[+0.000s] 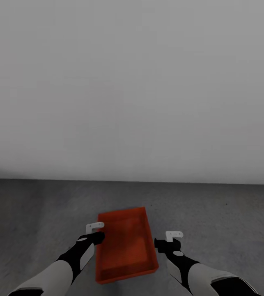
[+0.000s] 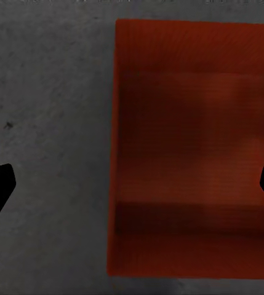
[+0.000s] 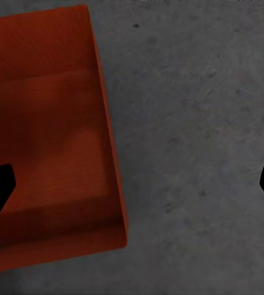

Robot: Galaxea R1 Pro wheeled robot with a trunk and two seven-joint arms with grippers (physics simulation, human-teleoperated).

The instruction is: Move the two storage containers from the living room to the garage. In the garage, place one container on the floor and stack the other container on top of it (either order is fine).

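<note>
One storage container (image 1: pixel 125 250) sits on the dark grey floor (image 1: pixel 33 213) near the white wall (image 1: pixel 132 82). Your left hand (image 1: pixel 95 232) and right hand (image 1: pixel 168 240) flank it, both spread wide and empty, likely leaving it as the base for stacking.

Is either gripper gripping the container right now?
No: the left gripper and right gripper hang open beside the storage container, which sits on the floor.
</note>
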